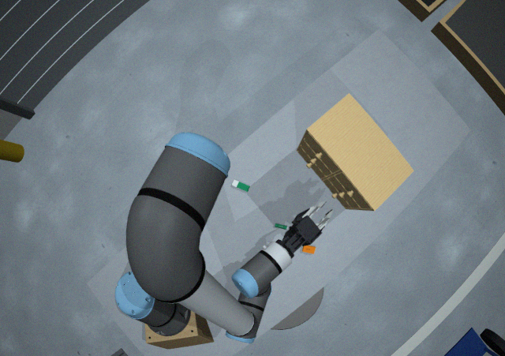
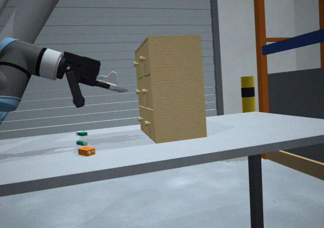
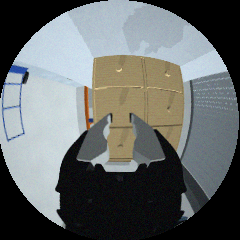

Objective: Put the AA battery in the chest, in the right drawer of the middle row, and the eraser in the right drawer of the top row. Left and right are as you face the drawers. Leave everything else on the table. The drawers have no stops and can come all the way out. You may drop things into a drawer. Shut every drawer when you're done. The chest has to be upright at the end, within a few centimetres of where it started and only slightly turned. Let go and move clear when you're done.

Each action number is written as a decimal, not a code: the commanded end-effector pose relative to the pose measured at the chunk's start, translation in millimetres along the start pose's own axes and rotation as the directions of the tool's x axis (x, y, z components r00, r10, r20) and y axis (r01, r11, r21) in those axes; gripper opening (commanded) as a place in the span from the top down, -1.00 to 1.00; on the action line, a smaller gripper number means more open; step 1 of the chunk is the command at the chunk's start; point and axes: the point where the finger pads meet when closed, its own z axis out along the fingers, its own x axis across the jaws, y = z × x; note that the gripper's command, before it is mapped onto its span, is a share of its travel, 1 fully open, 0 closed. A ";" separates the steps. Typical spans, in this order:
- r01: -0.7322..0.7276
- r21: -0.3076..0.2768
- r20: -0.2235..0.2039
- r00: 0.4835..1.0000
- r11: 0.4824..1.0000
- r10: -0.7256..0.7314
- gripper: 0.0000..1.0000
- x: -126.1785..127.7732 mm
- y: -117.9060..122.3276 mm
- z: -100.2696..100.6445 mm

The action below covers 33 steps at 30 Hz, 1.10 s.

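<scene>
The AA battery [image 1: 280, 226] [image 2: 81, 143] is lying on the table [image 1: 387, 58] [image 2: 235, 126] [image 3: 90, 30], out in front of the chest [image 1: 358, 152] [image 2: 177, 89] [image 3: 160, 95], so that delivery is still to be made! And the eraser [image 1: 241, 185] [image 2: 81, 133], white at one end and green at the other, is on the table too, farther to the left as you face the drawers. Beside the battery, on its other side, sits the orange block [image 1: 308, 249] [image 2: 86, 151], and that one stays out of it.

Up above them comes the gripper [image 1: 328, 206] [image 2: 121, 87] [image 3: 120, 113], fingers parted with a modest gap, nothing between them, pointing at the chest's right-hand column. No knob in its grasp, it's short of the front.

Now the chest: upright, every drawer looking shut. The middle right drawer [image 1: 342, 194] [image 2: 148, 98] [image 3: 107, 102] wants the battery, the top right drawer [image 1: 358, 200] [image 2: 146, 66] [image 3: 120, 137] wants the eraser, and neither has its item. So we're at the opening stage, I'd say: two drawers to pull, two items to drop in, both drawers to shut. Gently on the pull, with no stops in there!
</scene>
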 end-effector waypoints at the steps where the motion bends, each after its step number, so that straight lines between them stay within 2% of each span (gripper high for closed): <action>1: -0.001 -0.002 0.004 1.000 1.000 0.001 0.61 -3.3 1.9 12.4; 11: -0.001 -0.002 0.004 1.000 1.000 0.001 0.61 -3.2 2.7 26.7; 33: 0.000 -0.003 0.005 1.000 1.000 0.000 0.61 -3.3 3.1 29.3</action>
